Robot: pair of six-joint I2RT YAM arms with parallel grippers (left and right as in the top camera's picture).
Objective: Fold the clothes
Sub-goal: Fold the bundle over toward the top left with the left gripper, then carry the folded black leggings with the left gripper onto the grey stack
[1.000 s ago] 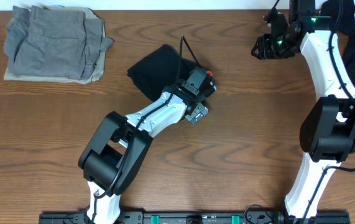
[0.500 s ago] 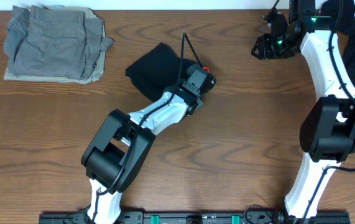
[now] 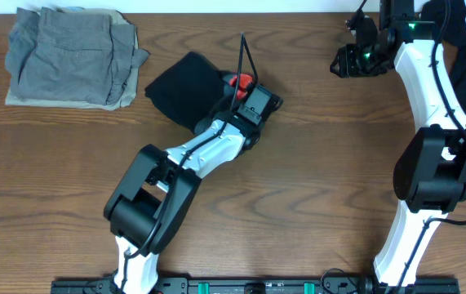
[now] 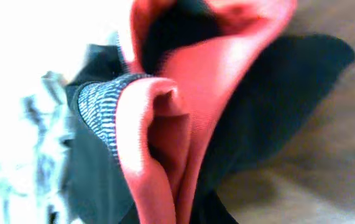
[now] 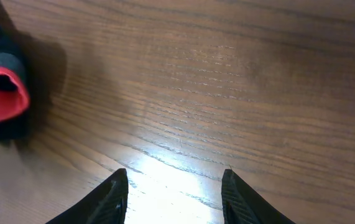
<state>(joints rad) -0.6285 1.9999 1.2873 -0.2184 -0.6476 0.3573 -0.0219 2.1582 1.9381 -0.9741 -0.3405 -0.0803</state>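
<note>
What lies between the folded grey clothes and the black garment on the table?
Nothing: only a narrow strip of bare wooden table separates the folded grey clothes from the black garment. The overhead view shows this.

— The left gripper [image 3: 243, 88] is clamped on the black garment [image 3: 179, 88] now; a second ago it gaped.
— And the cloth sits further toward the upper left, red band [image 3: 238, 80] turned up.

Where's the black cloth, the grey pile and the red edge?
black cloth [image 3: 177, 90], overhead view, its flat middle.
grey pile [image 3: 69, 57], overhead view, top layer.
red edge [image 4: 165, 124], left wrist view, folded band.
</note>
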